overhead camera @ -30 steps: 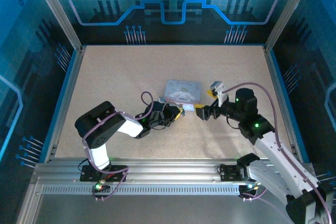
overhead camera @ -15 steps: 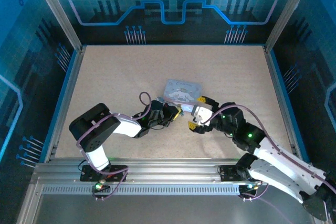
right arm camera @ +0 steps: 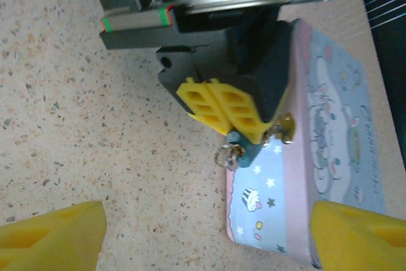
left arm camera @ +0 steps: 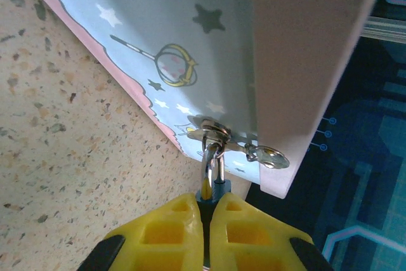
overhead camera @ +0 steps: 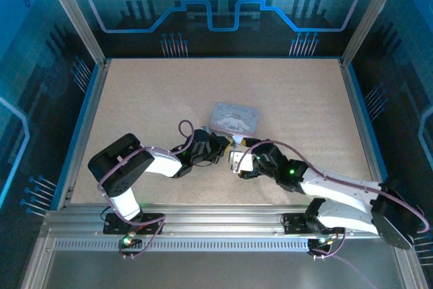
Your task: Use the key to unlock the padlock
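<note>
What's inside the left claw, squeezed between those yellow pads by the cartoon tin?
A tiny bluish padlock, gripped by the shut pads of the left gripper; its silver shackle hooks through the clasp on the tin. The pads cover most of the lock's body.

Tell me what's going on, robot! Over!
Left claw shut on padlock. Right claw open, facing it. Padlock hooked on tin.
</note>
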Motion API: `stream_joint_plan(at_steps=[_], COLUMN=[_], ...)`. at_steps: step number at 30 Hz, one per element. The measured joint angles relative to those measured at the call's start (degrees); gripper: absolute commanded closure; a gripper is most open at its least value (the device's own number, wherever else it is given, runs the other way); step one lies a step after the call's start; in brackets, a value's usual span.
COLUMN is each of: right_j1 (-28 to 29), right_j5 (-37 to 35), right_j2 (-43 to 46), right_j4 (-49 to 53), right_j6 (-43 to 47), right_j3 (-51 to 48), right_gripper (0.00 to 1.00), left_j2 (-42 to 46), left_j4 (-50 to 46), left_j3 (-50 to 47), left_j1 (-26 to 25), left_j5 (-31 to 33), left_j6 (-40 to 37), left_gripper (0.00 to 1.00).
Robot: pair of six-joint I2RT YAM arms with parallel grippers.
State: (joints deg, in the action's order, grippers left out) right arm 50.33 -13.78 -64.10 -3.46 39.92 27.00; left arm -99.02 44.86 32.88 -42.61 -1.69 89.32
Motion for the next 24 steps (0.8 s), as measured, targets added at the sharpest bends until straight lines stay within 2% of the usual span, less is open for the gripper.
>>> stream_joint_plan(at_steps=[15, 24], right_j1=[-3.91, -5.03], right_j5=[0.94, 2.27], right_j2=[-10.32, -13.38], right_j4=[-8.09, -10.60], right_j6=[1.97, 2.16], right_j3=[0.22, 2.58], right_gripper=[0.51, 0.61], left_j2=[0.00, -0.02], left_j4=[0.96, 1.73], left_j3=[0.00, -0.02], left_j1=[0.00, -0.07], left_j5=[0.00, 0.00], left_j6=[1.57, 2.27], left_gripper=[1.00, 1.00])
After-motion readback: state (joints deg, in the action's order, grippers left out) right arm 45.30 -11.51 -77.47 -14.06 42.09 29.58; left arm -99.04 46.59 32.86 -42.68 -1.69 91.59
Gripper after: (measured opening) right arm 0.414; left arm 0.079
